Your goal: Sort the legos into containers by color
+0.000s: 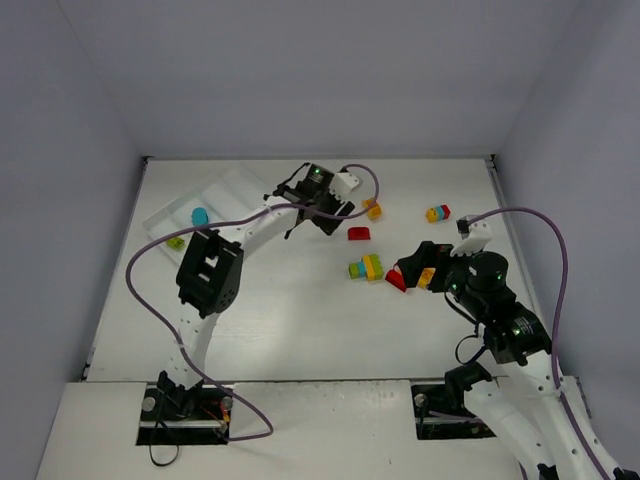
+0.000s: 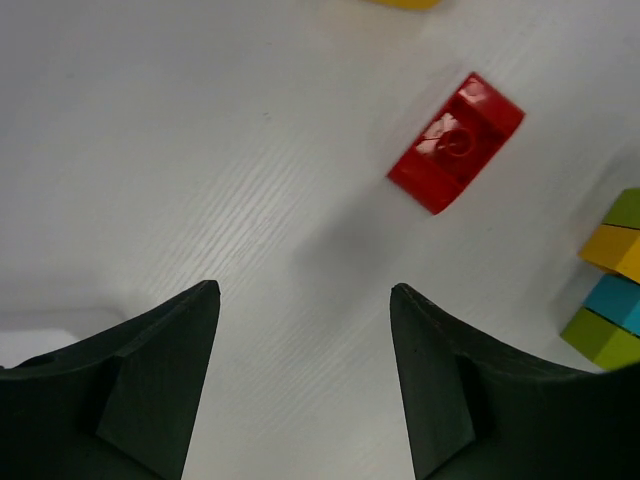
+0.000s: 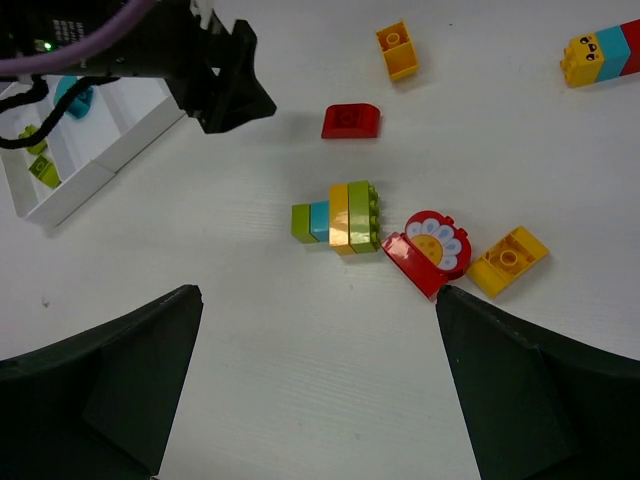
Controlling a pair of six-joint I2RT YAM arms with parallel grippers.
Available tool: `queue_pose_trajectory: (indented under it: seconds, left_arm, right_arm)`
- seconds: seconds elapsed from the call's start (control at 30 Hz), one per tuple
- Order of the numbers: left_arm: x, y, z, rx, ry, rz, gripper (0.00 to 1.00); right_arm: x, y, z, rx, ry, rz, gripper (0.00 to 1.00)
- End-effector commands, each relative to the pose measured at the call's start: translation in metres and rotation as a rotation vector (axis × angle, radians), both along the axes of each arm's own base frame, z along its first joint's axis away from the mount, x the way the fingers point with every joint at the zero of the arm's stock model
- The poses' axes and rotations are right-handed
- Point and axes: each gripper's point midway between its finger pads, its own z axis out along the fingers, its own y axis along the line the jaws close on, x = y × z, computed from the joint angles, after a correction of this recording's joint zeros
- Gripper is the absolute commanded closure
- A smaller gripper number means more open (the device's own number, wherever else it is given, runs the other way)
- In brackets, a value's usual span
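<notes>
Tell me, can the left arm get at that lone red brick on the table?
Probably yes. The left pincer hangs open just short of the red brick, with only bare table between them.

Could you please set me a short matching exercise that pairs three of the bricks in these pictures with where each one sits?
Things:
1. teal brick
2. flower brick
3. smooth red brick

Places:
A. beside a single yellow brick
B. alone on the table
C. inside the white tray

Pairs: 1-C, 2-A, 3-B.
</notes>
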Motion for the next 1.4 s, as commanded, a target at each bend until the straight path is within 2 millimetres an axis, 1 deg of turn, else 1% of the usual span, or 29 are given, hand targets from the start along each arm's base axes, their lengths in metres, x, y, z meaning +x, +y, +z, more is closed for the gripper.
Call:
queue_pose_trajectory:
  seconds: [0.0, 0.03, 0.07, 0.1, 0.13, 0.2, 0.33, 0.37, 0.4, 0.5, 0.6, 0.67, 0.7, 0.77, 0.8, 0.83, 0.9, 0.93, 1.03, 1.07, 1.1, 1.13, 1.17, 1.2, 1.23, 1.27, 1.3, 1.33, 1.37]
  left_arm:
    - [-0.003, -0.023, 0.014, 0.016, -0.039, -0.164, 0.37]
    - [-0.001, -0.032, 0.02, 0.0, -0.049, -0.183, 0.37]
    - [-0.001, -0.037, 0.009, 0.003, -0.027, -0.2, 0.37]
    - [-0.006, -0.046, 0.006, -0.011, -0.006, -0.235, 0.36]
    - [-0.005, -0.053, 0.003, -0.014, -0.005, -0.261, 0.36]
    - [-0.012, -0.066, -0.001, -0.022, 0.012, -0.313, 0.36]
    - [-0.011, -0.082, -0.007, -0.008, -0.001, -0.374, 0.36]
    - [-0.011, -0.082, -0.01, -0.006, 0.011, -0.379, 0.36]
    - [-0.012, -0.085, -0.019, -0.002, 0.03, -0.386, 0.36]
    - [-0.012, -0.091, -0.019, -0.02, 0.041, -0.401, 0.36]
    - [-0.012, -0.097, -0.03, -0.017, 0.049, -0.409, 0.36]
    - [-0.009, -0.1, -0.029, -0.021, 0.041, -0.407, 0.36]
    - [-0.008, -0.1, -0.035, -0.016, 0.05, -0.396, 0.36]
    - [-0.007, -0.099, -0.038, -0.008, 0.055, -0.388, 0.36]
    - [-0.005, -0.1, -0.04, -0.007, 0.056, -0.383, 0.37]
    - [-0.004, -0.1, -0.039, -0.007, 0.051, -0.377, 0.41]
    - [-0.004, -0.1, -0.033, -0.016, 0.046, -0.369, 0.47]
    - [-0.003, -0.102, -0.03, -0.028, 0.034, -0.37, 0.58]
    - [-0.003, -0.101, -0.015, -0.061, 0.004, -0.355, 0.76]
    - [-0.001, -0.1, -0.002, -0.075, -0.017, -0.332, 0.83]
    - [-0.001, -0.098, 0.004, -0.086, -0.027, -0.322, 0.85]
    - [-0.001, -0.096, 0.002, -0.092, -0.029, -0.311, 0.87]
    - [-0.001, -0.093, 0.006, -0.099, -0.031, -0.284, 0.89]
    - [0.003, -0.086, 0.023, -0.118, -0.056, -0.257, 0.9]
    - [0.003, -0.081, 0.021, -0.125, -0.06, -0.232, 0.91]
    - [0.005, -0.074, 0.042, -0.164, -0.08, -0.18, 0.91]
    - [0.015, -0.059, 0.049, -0.162, -0.101, -0.103, 0.92]
    - [0.024, -0.05, 0.058, -0.179, -0.138, -0.044, 0.91]
    - [0.023, -0.035, 0.065, -0.199, -0.134, 0.039, 0.91]
  right_arm:
    - [0.01, 0.003, 0.012, 0.016, -0.051, -0.01, 0.0]
    - [0.01, 0.003, 0.012, 0.016, -0.049, -0.01, 0.0]
    - [0.011, 0.003, 0.011, 0.015, -0.046, -0.01, 0.0]
    - [0.011, 0.004, 0.01, 0.015, -0.045, -0.009, 0.0]
    - [0.011, 0.004, 0.01, 0.014, -0.043, -0.01, 0.0]
    - [0.011, 0.004, 0.009, 0.013, -0.042, -0.01, 0.0]
    - [0.011, 0.003, 0.009, 0.011, -0.041, -0.013, 0.0]
    - [0.011, 0.004, 0.008, 0.012, -0.039, -0.01, 0.0]
    - [0.011, 0.004, 0.008, 0.011, -0.04, -0.01, 0.0]
    - [0.012, 0.004, 0.007, 0.01, -0.035, -0.012, 0.0]
    - [0.012, 0.005, 0.006, 0.009, -0.032, -0.01, 0.0]
    - [0.012, 0.004, 0.006, 0.009, -0.032, -0.012, 0.0]
    - [0.012, 0.004, 0.006, 0.008, -0.032, -0.012, 0.0]
    - [0.012, 0.004, 0.006, 0.008, -0.033, -0.013, 0.0]
    - [0.012, 0.005, 0.006, 0.009, -0.032, -0.012, 0.0]
    - [0.012, 0.004, 0.006, 0.008, -0.032, -0.013, 0.0]
    - [0.012, 0.004, 0.005, 0.007, -0.029, -0.013, 0.0]
    - [0.012, 0.005, 0.004, 0.008, -0.026, -0.014, 0.0]
    - [0.013, 0.005, 0.004, 0.007, -0.024, -0.011, 0.0]
    - [0.013, 0.005, 0.004, 0.007, -0.023, -0.012, 0.0]
    - [0.013, 0.006, 0.004, 0.006, -0.023, -0.009, 0.0]
    - [0.013, 0.006, 0.004, 0.007, -0.023, -0.01, 0.0]
    - [0.013, 0.006, 0.005, 0.007, -0.026, -0.007, 0.0]
    - [0.012, 0.006, 0.005, 0.007, -0.026, -0.007, 0.0]
    - [0.012, 0.006, 0.005, 0.008, -0.028, -0.007, 0.0]
    - [0.012, 0.006, 0.005, 0.007, -0.03, -0.007, 0.0]
    - [0.012, 0.005, 0.006, 0.009, -0.034, -0.009, 0.0]
    - [0.012, 0.005, 0.006, 0.009, -0.034, -0.01, 0.0]
    - [0.011, 0.005, 0.007, 0.01, -0.037, -0.009, 0.0]
